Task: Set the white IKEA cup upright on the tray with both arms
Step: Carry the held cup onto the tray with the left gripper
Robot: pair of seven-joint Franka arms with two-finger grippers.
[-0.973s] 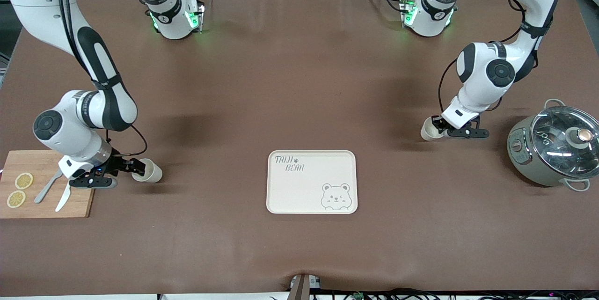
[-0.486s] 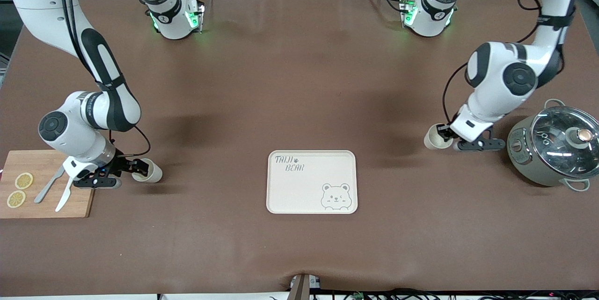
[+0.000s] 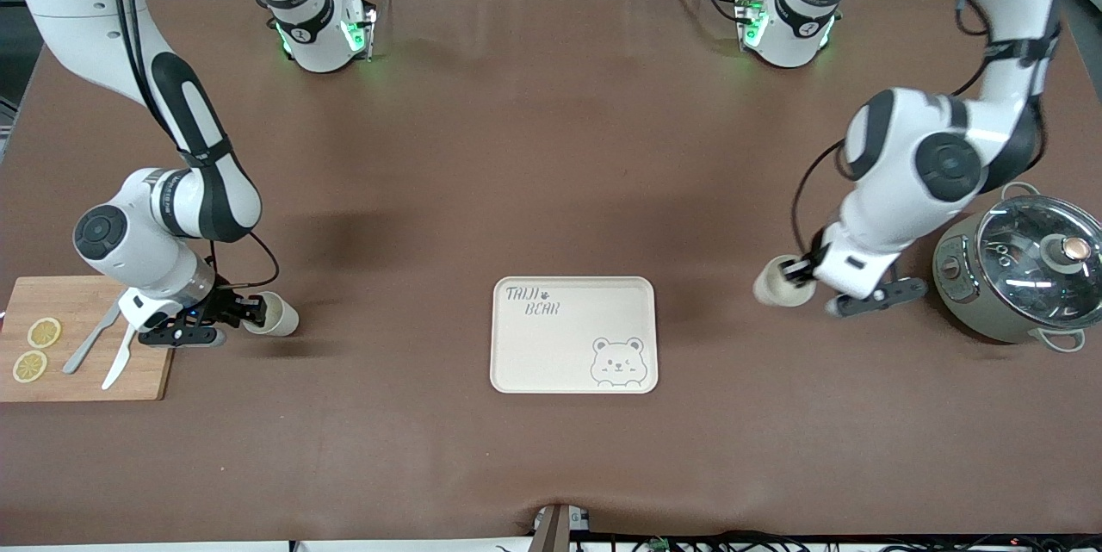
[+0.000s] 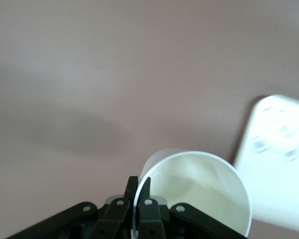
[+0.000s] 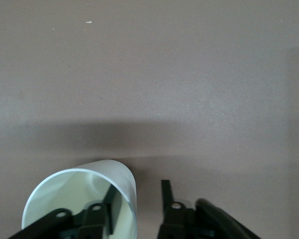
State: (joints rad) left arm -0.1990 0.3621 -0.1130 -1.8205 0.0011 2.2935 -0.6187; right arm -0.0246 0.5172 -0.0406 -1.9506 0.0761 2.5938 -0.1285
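Grips the lifted cup [image 3: 777,288] by its rim with the left claw [image 3: 805,272], clenched, over the table beside the pot [image 3: 1020,268] at the left arm's end. Straddles the standing cup's [image 3: 277,316] wall with the right claw [image 3: 250,311], released, beside the cutting board [image 3: 86,362]. Shows the tray [image 3: 560,354] mid-table, toward the front-camera edge, well apart from both cups.

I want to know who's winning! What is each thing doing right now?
Left gripper: shut on the rim of the left arm's cup.
Left arm's cup: held, not on the tray.
Right gripper: open, one finger inside the right arm's cup, one outside.
Right arm's cup: standing upright on the table.
Tray: flat, no cup on it.
Pot: lid on.
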